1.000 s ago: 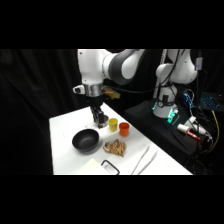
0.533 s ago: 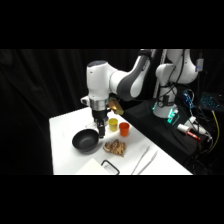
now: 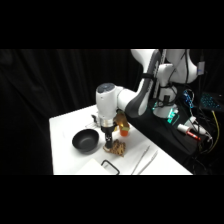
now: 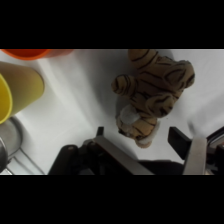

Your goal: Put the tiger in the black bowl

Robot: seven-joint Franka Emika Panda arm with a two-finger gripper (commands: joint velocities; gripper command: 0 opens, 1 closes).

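Two views were examined. In the side view, the gripper hangs low over the white table, directly at the left edge of the tiger. The black bowl sits on the table just to the left of the gripper, apart from the toy, and nothing is visible inside it. An orange cup stands behind the tiger, partly hidden by the arm. Metal tongs lie on the table to the right of the toy, pointing toward the near edge. A flat white object with a black handle-like loop lies at the front edge of the table, below the tiger.

In the wrist view, the tiger lies on the white table, striped tan and dark brown, its pale muzzle facing the gripper. The two fingers stand wide apart, one on either side of the toy's lower end, and neither is seen pressing on it; the gripper holds nothing. A yellow cup lies at the left edge of this view, with the rim of the orange cup above it at the top left. A metallic object at the lower left cannot be identified.
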